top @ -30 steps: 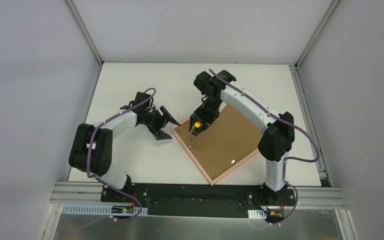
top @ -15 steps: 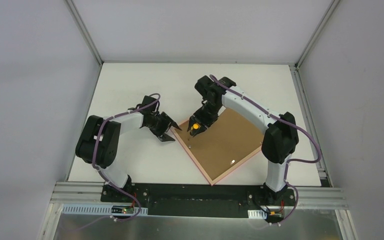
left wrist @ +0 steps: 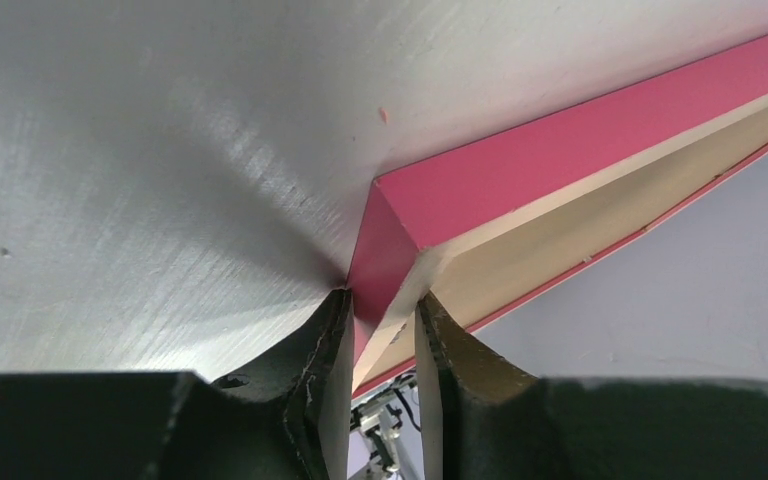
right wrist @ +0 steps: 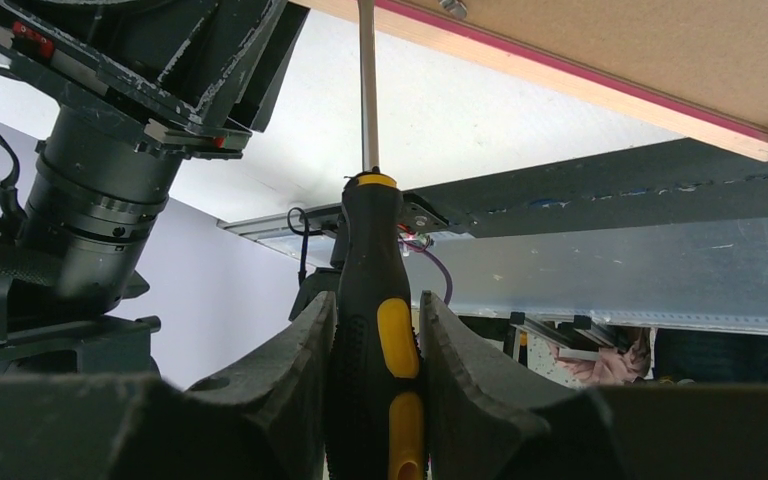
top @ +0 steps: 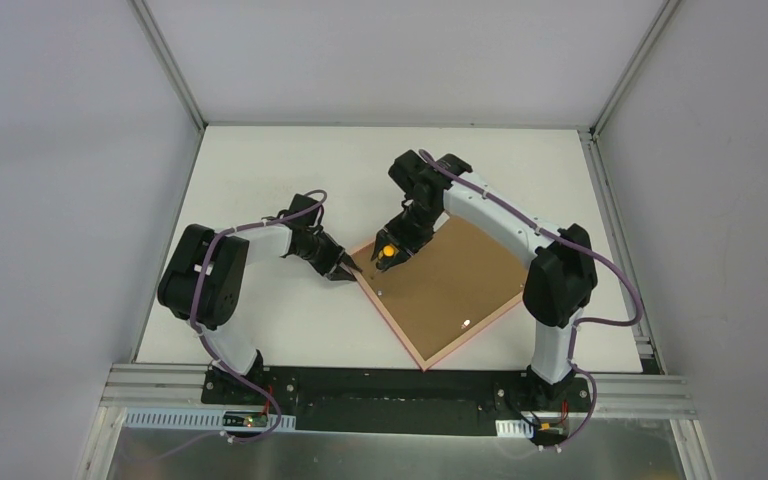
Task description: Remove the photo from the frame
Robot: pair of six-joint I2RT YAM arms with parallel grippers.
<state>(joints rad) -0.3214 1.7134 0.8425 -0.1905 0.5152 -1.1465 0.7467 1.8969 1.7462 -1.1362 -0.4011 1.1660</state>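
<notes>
The pink frame lies face down on the table, its brown back board up; the sunset photo is hidden beneath. My left gripper is at the frame's left corner, and in the left wrist view its jaws are shut on that pink corner. My right gripper is shut on a black and yellow screwdriver above the board near the same corner. The shaft points at the frame's edge.
A small metal tab sits on the board near the left edge, and another glints near the front corner. The left arm's wrist is close beside the screwdriver. White table lies around the frame; enclosure walls rise on three sides.
My left gripper moved down from open beside the frame and closed on its left corner. My right gripper with the screwdriver stayed nearly in place.
</notes>
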